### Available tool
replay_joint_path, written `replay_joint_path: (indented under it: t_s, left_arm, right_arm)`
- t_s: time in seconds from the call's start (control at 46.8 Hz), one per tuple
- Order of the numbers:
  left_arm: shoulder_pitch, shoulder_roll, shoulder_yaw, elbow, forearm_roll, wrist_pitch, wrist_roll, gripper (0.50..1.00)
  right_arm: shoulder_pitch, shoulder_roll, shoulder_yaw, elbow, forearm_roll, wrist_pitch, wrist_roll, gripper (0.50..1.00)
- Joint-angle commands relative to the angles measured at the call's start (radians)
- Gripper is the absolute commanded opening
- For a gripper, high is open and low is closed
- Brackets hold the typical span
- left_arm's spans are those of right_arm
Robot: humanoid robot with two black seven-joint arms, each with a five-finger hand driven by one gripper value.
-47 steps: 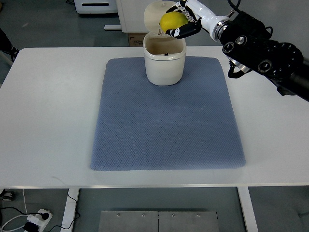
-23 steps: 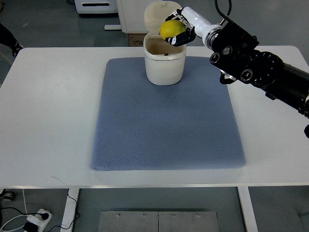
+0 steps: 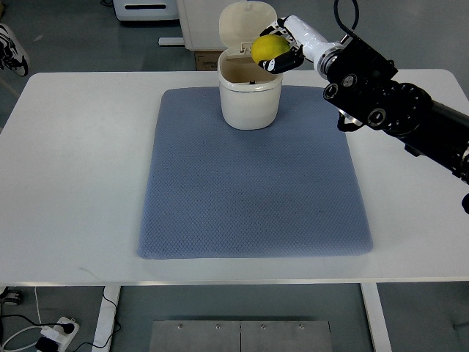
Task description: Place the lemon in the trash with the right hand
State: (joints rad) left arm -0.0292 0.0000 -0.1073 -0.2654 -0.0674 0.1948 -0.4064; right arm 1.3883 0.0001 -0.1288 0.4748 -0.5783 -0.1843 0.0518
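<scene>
Yellow lemon [image 3: 269,48] above open trash bin [image 3: 250,97]

Bright yellow lemon [image 3: 269,48] in the white-and-black right hand [image 3: 281,50]. Cream trash bin [image 3: 250,99], lid [image 3: 244,23] the same cream. Under it a slate-blue mat [image 3: 253,183] with a fine dotted weave, on a plain white worktop [image 3: 73,183]. The arm [image 3: 399,110] shows glossy black.

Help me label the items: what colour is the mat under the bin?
The mat is blue-grey with a fine dotted weave, seen in the top view.
</scene>
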Motion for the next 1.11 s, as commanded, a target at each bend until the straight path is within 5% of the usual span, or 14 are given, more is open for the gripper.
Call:
replay_joint_path:
  t_s: [0.0,0.085,0.256,0.726,1.089]
  left_arm:
    - [0.000,0.000,0.000,0.000,0.000,0.000,0.000,1.000]
    - [0.000,0.000,0.000,0.000,0.000,0.000,0.000,1.000]
    - [0.000,0.000,0.000,0.000,0.000,0.000,0.000,1.000]
    - [0.000,0.000,0.000,0.000,0.000,0.000,0.000,1.000]
    - [0.002,0.000,0.000,0.000,0.000,0.000,0.000,1.000]
  right_arm:
    - [-0.006,0.000,0.001,0.001,0.000,0.000,0.000,0.675]
    - [-0.011,0.000,0.005,0.002,0.002,0.000,0.003,0.824]
    - [-0.032,0.000,0.006,0.005,0.002,0.000,0.008,0.970]
    - [-0.022,0.000,0.009,0.007,0.002,0.025,0.003,0.985]
    - [-0.031,-0.081,0.064,0.010,0.054,0.169,0.003,0.985]
